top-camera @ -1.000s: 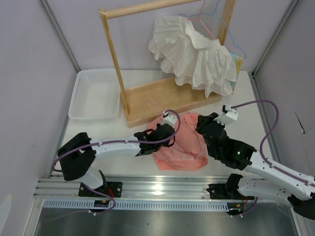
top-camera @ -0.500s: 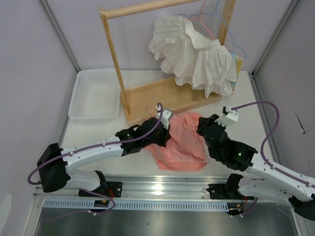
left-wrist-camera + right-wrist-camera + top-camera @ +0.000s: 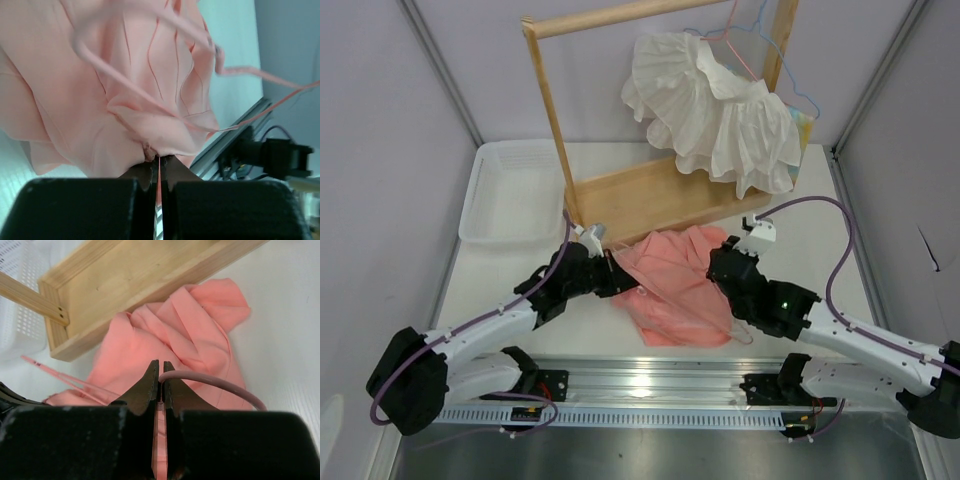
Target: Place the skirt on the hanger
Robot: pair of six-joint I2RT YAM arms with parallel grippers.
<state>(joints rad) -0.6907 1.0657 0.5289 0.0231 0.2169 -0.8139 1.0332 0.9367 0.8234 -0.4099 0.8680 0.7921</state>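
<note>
The salmon-pink skirt (image 3: 672, 285) lies crumpled on the table in front of the wooden rack. My left gripper (image 3: 612, 275) is at the skirt's left edge, shut on a fold of its cloth (image 3: 150, 147). My right gripper (image 3: 714, 266) hovers over the skirt's right side, shut on the pale-pink wire of the hanger (image 3: 215, 382). The wire curves away to the right from between the jaws. In the left wrist view the hanger (image 3: 100, 65) runs blurred across the pleated skirt (image 3: 75, 110). More thin pink wire (image 3: 60, 374) shows left of the skirt in the right wrist view.
The wooden rack (image 3: 650, 195) stands behind the skirt, with a white ruffled garment (image 3: 715, 110) and a light-blue hanger (image 3: 802, 97) on its rail. A white perforated basket (image 3: 515, 190) sits at the back left. A metal rail (image 3: 650, 380) runs along the near edge.
My left gripper has drawn back to the left with the skirt's edge, spreading the cloth leftward. My right gripper has shifted slightly left and nearer, still holding the hanger wire.
</note>
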